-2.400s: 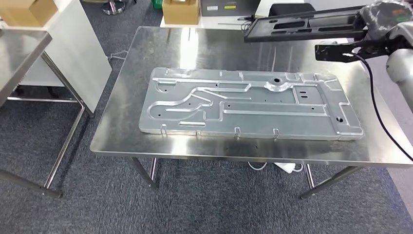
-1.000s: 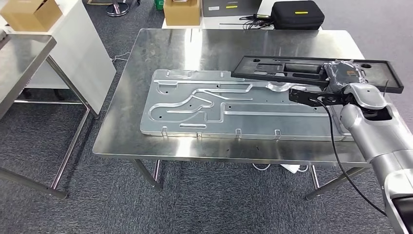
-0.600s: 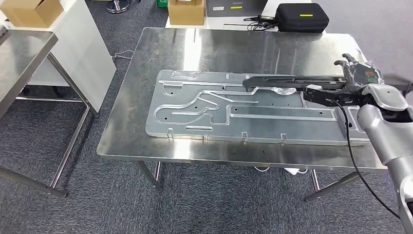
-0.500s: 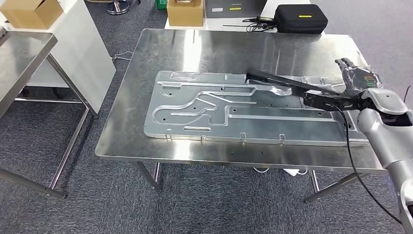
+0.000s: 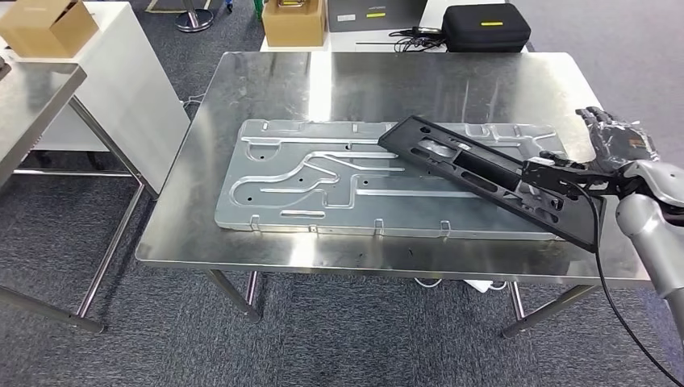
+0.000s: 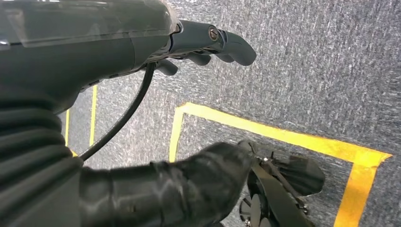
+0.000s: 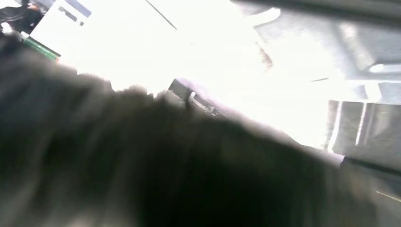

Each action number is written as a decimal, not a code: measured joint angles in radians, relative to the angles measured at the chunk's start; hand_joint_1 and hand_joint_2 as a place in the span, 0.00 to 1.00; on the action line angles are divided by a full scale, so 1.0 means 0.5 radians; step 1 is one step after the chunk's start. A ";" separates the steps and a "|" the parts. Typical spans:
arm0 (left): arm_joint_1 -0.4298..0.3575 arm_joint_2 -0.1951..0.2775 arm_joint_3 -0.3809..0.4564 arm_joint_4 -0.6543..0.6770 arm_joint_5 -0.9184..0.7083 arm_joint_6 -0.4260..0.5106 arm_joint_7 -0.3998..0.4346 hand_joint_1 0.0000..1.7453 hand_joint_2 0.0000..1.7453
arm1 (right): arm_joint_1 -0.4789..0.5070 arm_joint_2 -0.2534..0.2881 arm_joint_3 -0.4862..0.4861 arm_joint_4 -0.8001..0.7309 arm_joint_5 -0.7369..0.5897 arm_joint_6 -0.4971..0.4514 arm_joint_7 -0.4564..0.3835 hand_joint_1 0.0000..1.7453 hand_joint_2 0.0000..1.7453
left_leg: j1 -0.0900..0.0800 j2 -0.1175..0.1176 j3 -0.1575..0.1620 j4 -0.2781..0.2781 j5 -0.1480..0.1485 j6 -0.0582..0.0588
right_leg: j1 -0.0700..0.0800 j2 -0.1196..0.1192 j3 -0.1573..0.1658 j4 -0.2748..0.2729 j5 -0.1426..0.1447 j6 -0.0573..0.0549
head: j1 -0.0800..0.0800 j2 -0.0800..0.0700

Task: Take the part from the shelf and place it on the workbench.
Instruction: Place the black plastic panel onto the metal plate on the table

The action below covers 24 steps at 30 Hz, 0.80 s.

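Note:
The part (image 5: 476, 173), a long black plastic frame with cut-outs, lies slantwise across the big embossed metal plate (image 5: 306, 173) on the steel workbench (image 5: 355, 81). One end lies near the plate's middle; the other reaches the bench's front right edge. My right hand (image 5: 617, 143) hovers just past the part's right side, its fingers spread and nothing between them. Its dark wrist bracket overlaps the part's edge. My left hand (image 6: 94, 42) hangs over the carpet, thumb and fingers apart, holding nothing. The right wrist view is a dark blur below and white glare above.
A black case (image 5: 484, 26) and a cardboard box (image 5: 294, 22) stand behind the bench. A second steel table (image 5: 32, 97) and a white cabinet (image 5: 129, 89) are at the left. Yellow tape (image 6: 283, 139) marks the carpet.
My right arm brought the part down from high at the right onto the plate. The part tipped from edge-on to flat, and the hand now stands off it. The camera shifted slightly.

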 joint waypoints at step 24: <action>-0.002 -0.009 0.008 -0.002 -0.026 -0.065 -0.002 0.00 0.00 | -0.043 -0.310 -0.076 -0.222 -0.065 0.272 0.002 0.00 0.00 | -0.041 -0.008 0.017 -0.301 0.174 -0.002 | -0.022 -0.013 0.080 -0.037 -0.023 -0.007 | 0.002 0.000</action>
